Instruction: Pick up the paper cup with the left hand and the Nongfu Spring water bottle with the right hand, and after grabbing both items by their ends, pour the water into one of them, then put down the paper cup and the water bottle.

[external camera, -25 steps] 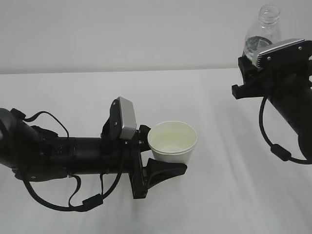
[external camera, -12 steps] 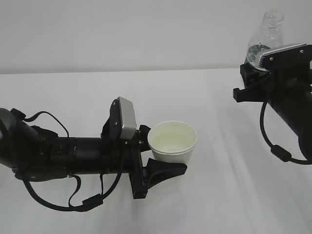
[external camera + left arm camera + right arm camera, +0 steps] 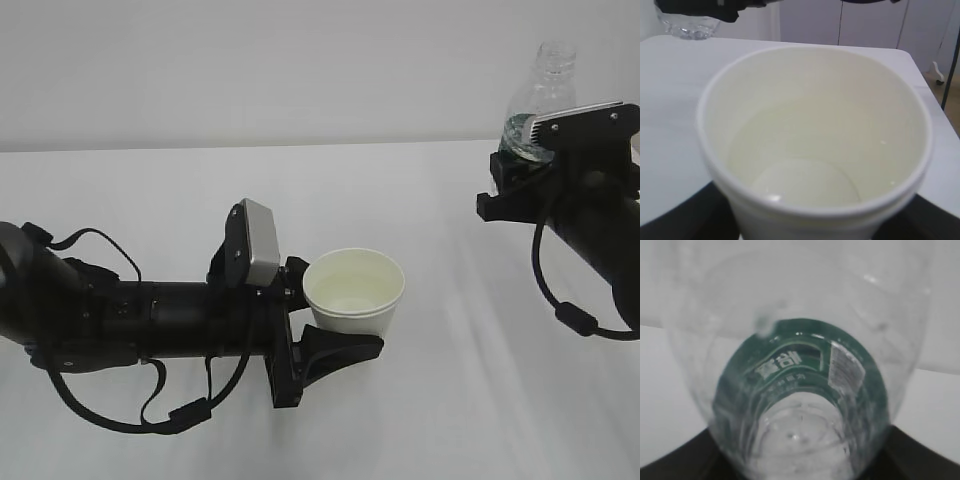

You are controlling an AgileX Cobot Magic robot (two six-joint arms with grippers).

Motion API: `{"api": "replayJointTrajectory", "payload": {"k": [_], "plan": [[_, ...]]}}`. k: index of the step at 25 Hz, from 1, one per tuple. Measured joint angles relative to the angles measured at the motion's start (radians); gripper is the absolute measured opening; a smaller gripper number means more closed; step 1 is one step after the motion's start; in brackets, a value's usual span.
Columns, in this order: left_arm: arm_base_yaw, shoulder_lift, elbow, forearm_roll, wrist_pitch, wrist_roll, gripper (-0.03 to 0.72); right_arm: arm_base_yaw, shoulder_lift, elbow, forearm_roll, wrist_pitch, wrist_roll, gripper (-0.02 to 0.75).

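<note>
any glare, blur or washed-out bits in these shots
Exterior view: even light, white table nearly merging with the wall, clear water bottle faint against it. Left wrist view: paper cup fills the frame, rim soft. Right wrist view: bottle close and hazy, small highlights, label readable.

We see the paper cup [image 3: 354, 292] white outside and cream inside, with no print on it. The Nongfu Spring water bottle [image 3: 541, 90] is clear plastic with a dark green label band, which has pale lettering in the right wrist view. Both arms are black, each with 1 grey plate. The bench [image 3: 430, 400] is plain white, the wall behind pale grey.
</note>
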Motion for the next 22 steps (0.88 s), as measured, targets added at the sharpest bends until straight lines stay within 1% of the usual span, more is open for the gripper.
{"api": "replayJointTrajectory", "payload": {"k": [11,22], "plan": [[0.000,0.000,0.000,0.000,0.000,0.000,0.483,0.000,0.005,0.000,0.000,0.035,0.033,0.420],[0.000,0.000,0.000,0.000,0.000,0.000,0.483,0.000,0.110,0.000,0.000,0.005,0.076,0.420]]}}
